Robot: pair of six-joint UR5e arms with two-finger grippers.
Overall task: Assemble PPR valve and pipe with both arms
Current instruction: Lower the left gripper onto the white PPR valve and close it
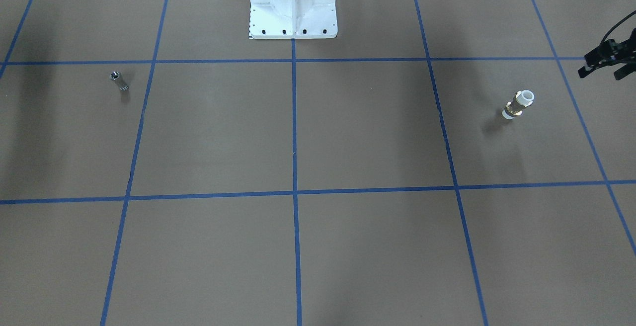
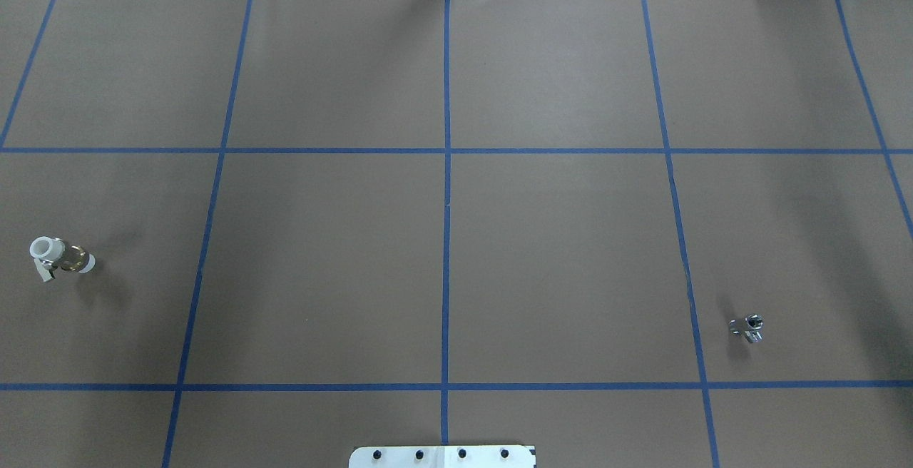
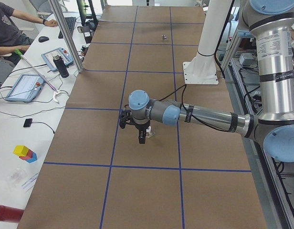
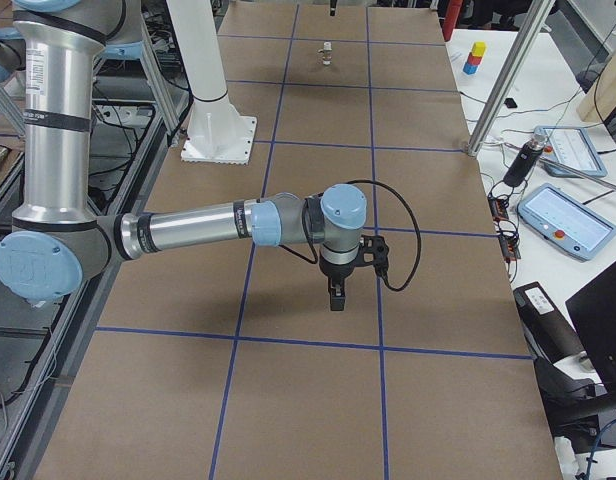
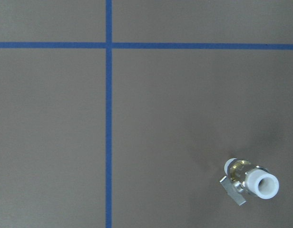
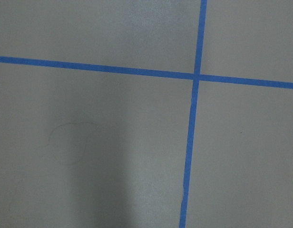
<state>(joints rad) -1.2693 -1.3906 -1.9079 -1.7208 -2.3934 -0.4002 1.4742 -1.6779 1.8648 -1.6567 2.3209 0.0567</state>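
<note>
PPR valve [image 1: 519, 103] stands on one white end on the brown paper table [image 1: 348, 132], over on the robot's left side. Its open bore faces up and its grey lever sticks out from the brass middle.

Silvery pipe [image 1: 119, 80] stands upright far across on the robot's right side, well apart from the valve. White pedestal base [image 1: 293, 8] sits at the robot's edge of the table, midway across.

My left gripper [image 1: 600, 72] hangs fingers-down near the valve, clear of it. Its fingers read as spread, with nothing between them. The left wrist camera catches the valve in its lower right corner.

My right gripper [image 4: 335, 298] points down over the table. I see it only from the side camera, so I cannot tell whether it is spread or clenched. Its wrist camera shows blue tape lines [image 6: 189, 142] crossing on the paper.
</note>
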